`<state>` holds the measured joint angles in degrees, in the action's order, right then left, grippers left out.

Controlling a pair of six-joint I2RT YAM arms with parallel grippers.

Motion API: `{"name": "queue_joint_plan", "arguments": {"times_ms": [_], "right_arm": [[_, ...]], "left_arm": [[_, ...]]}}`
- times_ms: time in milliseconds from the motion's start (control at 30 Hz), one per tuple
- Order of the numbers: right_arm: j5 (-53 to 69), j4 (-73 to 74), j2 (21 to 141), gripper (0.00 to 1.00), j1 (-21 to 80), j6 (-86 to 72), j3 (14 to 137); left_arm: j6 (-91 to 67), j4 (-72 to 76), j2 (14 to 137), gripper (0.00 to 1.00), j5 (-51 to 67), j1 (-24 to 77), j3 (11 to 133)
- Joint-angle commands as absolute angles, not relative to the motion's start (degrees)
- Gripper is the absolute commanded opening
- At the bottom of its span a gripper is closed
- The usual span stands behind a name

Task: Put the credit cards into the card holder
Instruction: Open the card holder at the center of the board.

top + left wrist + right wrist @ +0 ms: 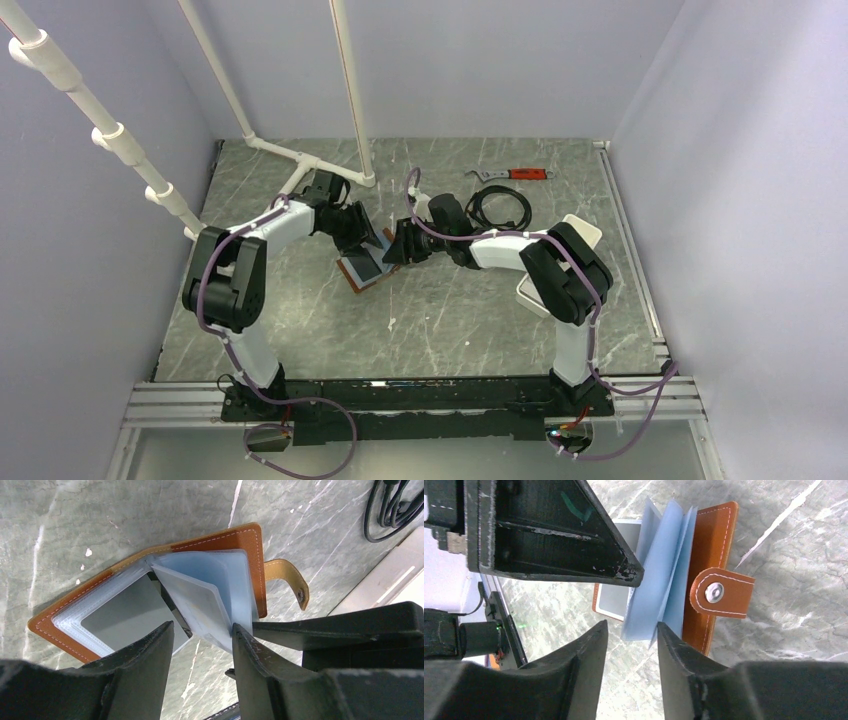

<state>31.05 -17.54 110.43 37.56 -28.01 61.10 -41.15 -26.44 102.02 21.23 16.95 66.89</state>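
While the card holder [358, 272] lies opened flat on the table [420, 330], the top view shows both arms converging on it. The left gripper [352, 232] is at its far side and the right gripper [398, 247] at its right side, probably so one parts the leaves while the other works.

Left wrist view: the left gripper [200, 640] has its jaws spread, straddling a raised clear sleeve [197, 602] without clamping it. This exposes the pocket beneath. One grey credit card [122, 617] sits in the holder's left half. The closing tab [287, 577] hangs clear to the right.

Right wrist view: the right gripper [631, 642] is also spread, with the fanned sleeve edges in its gap. Contact cannot be confirmed. No loose card is visible.
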Motion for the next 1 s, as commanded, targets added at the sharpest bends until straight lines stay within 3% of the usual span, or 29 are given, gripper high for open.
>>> {"name": "queue_joint_plan", "arguments": {"times_ms": [0, 433, 967], "right_arm": [[29.61, -16.97, 107.16, 0.47, 37.53, -26.56, 61.23], [25.28, -9.98, 107.36, 0.62, 37.98, -20.87, 64.89], [18.65, -7.58, 110.10, 0.62, 39.70, -18.70, 66.44]], "left_arm": [[-39.61, -27.72, 98.71, 0.51, 19.51, 17.14, 66.98], [-37.89, -28.32, 98.23, 0.52, 18.99, 17.04, 65.58], [-37.05, -28.77, 98.69, 0.56, 19.15, 16.70, 66.11]]}}
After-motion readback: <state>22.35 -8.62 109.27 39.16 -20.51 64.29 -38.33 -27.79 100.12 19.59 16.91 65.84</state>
